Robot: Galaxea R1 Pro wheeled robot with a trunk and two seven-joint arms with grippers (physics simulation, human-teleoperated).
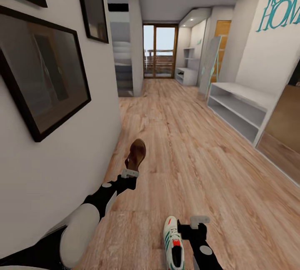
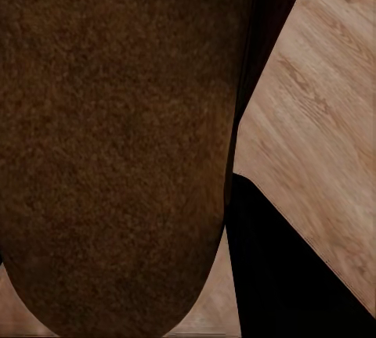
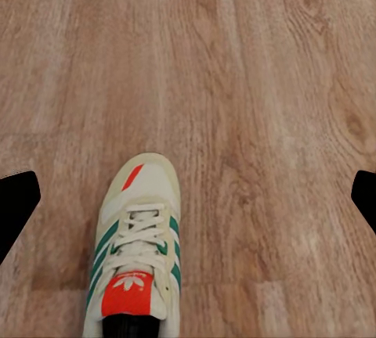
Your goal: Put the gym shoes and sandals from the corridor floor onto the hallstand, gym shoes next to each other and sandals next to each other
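- The left gripper [image 1: 130,173] sits left of centre in the head view, pinching the heel end of a brown sandal [image 1: 136,154] that stands up out of it, toe toward the top of the frame; the arm runs back to the lower left corner beside the white wall [image 1: 62,170]
- The left wrist view is mostly the sandal's [image 2: 117,142] brown surface, very close, with the corridor floor [image 2: 321,119] at the right edge
- The right gripper [image 1: 188,225] is at the bottom of the head view, its pale fingers spread and nothing between them; a gym shoe [image 1: 173,248] lies just to its left on the corridor floor [image 1: 200,157], toe pointing up the frame
- The right wrist view shows the gym shoe [image 3: 139,252] from above at lower centre-left, laces and red-orange tongue patch plain; dark fingertips [image 3: 16,205] at both side edges, wide apart
- A white low shelf unit [image 1: 239,109] stands at right; a glass door [image 1: 159,51] closes the far end
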